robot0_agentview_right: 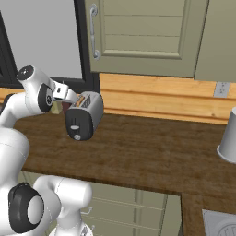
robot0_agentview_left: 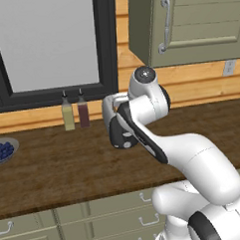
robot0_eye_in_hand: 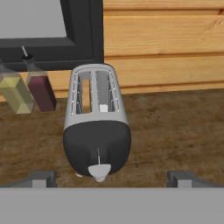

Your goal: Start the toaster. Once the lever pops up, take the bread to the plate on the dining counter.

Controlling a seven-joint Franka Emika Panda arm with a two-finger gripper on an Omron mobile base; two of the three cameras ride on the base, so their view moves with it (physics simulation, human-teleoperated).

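Toaster (robot0_eye_in_hand: 97, 127) sits on the wooden worktop (robot0_agentview_right: 152, 156) near the back wall, black front panel facing me. I'm above and in front of it, looking down into both slots. Lever (robot0_eye_in_hand: 99, 169) is the pale tab low on that front panel. Bread (robot0_eye_in_hand: 86, 94) is standing in the left slot as the hand camera sees it, tan edge just visible.

Gripper (robot0_eye_in_hand: 112, 178) hovers just short of the front panel, jaws spread fully wide, holding nothing, one tip off to either side of the toaster.

My read on handling:
- Lever is small and stiff and likely springs back. I'd press straight down with one fingertip rather than pinch it.
- Toaster looks light with smooth metal sides, so an off-axis push could slide or tip it.
- Bread should be light, rigid and crumbly. Once up, I'd grip across the exposed top edge with a gentle squeeze.

Two slim bottles (robot0_eye_in_hand: 27, 89), one yellow and one dark red, stand just left of the toaster against the window frame (robot0_eye_in_hand: 81, 37); I need to keep the wrist clear of them. A bowl of blueberries (robot0_agentview_left: 3, 150) sits well off to the left and a pale cup (robot0_agentview_right: 228, 138) far to the right.
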